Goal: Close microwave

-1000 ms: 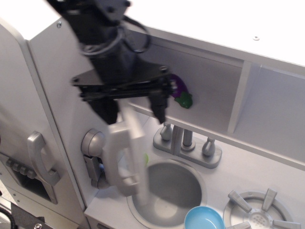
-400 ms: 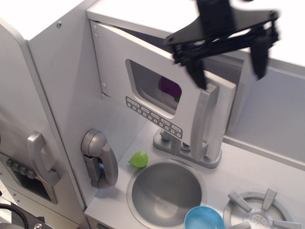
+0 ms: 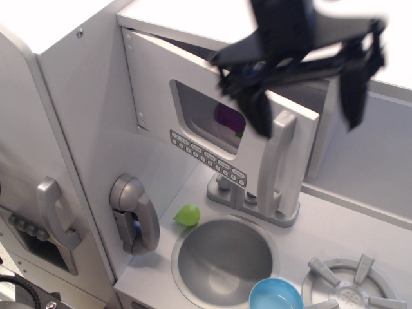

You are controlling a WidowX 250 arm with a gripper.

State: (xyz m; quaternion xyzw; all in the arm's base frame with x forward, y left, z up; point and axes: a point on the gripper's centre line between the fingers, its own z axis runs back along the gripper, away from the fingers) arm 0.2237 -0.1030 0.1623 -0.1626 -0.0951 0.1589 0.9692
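Above the ajar microwave [image 3: 212, 122] door, the gripper [image 3: 306, 106] hangs wide open, empty; no writing legible.

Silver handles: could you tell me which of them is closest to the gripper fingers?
The tall straight handle on the windowed microwave door, just below the gripper. The phone handset and the far-left door's handle sit much farther away.

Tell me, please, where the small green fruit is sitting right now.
The green fruit lies on the counter at lower centre of the view, just left of the round sink and right of the silver phone handset.
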